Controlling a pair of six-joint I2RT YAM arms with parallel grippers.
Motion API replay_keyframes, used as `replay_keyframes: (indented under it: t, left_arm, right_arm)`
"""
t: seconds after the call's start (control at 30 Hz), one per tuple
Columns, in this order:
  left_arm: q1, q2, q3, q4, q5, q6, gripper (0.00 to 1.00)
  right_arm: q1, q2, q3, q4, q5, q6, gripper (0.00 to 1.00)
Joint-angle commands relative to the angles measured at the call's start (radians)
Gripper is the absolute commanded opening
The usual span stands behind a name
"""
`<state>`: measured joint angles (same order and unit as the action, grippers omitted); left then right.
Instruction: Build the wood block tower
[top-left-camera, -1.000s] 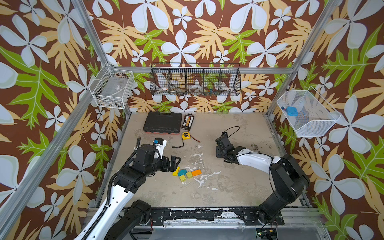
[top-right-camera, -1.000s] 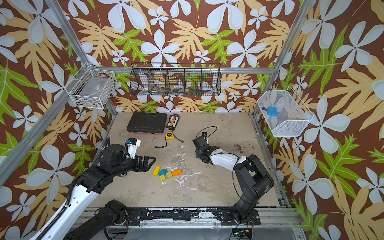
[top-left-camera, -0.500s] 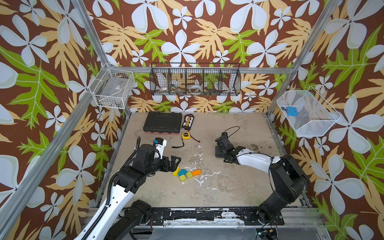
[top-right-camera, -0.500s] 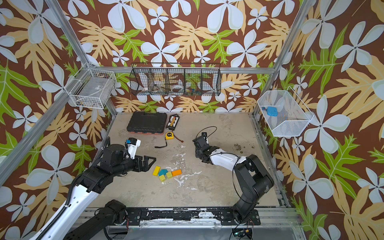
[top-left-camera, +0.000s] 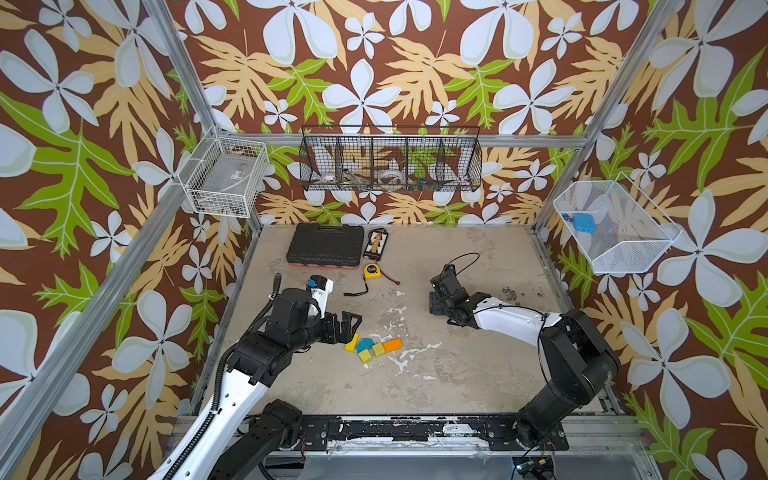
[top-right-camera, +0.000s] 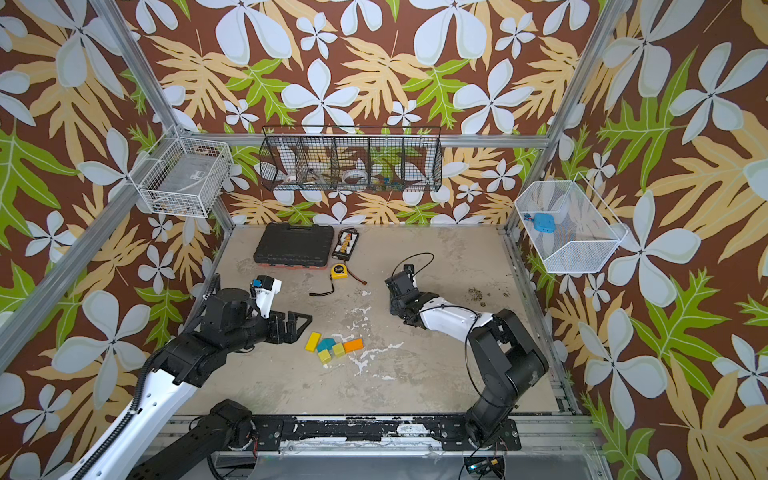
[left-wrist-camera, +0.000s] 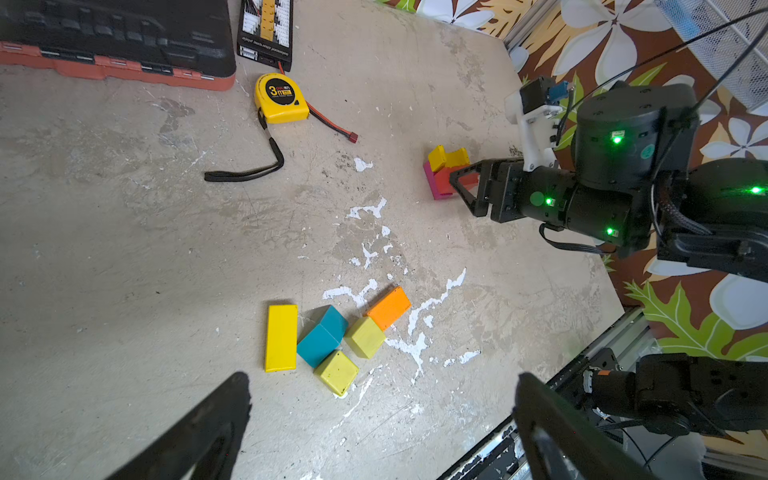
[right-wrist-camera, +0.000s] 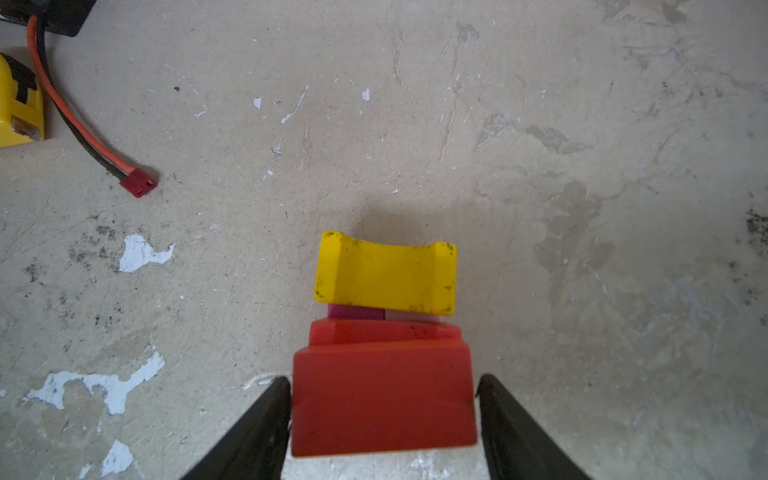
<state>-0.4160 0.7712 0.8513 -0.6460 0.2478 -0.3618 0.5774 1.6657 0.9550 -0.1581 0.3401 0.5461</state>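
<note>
The tower is a short stack: a red block and a yellow arch rest on a magenta and pink base. My right gripper straddles the red block, its jaws open and standing just off both sides. In both top views this gripper hides the stack. Loose wood blocks lie in a cluster: a yellow brick, a teal piece, two lime cubes, and an orange brick. My left gripper hovers wide open and empty just left of that cluster.
A black tool case, a connector board and a yellow tape measure with its strap lie at the back left. A red-plugged cable trails near the tower. Wire baskets hang on the walls.
My right gripper's jaws have spread apart off the red block. The left arm and the loose blocks have not moved.
</note>
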Motion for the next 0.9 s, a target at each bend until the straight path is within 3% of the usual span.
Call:
replay_keyframes:
  t: [0.0,0.87]
  left_arm:
    - [-0.001,-0.001,-0.001,0.022,0.004,0.003,1.0]
    - [-0.001,-0.003,0.0,0.022,0.002,0.002,1.0]
  right_arm:
    - [0.0,-0.006,-0.002,0.002,0.016,0.009,0.71]
    - [0.0,-0.003,0.009,-0.005,0.008,0.031,0.69]
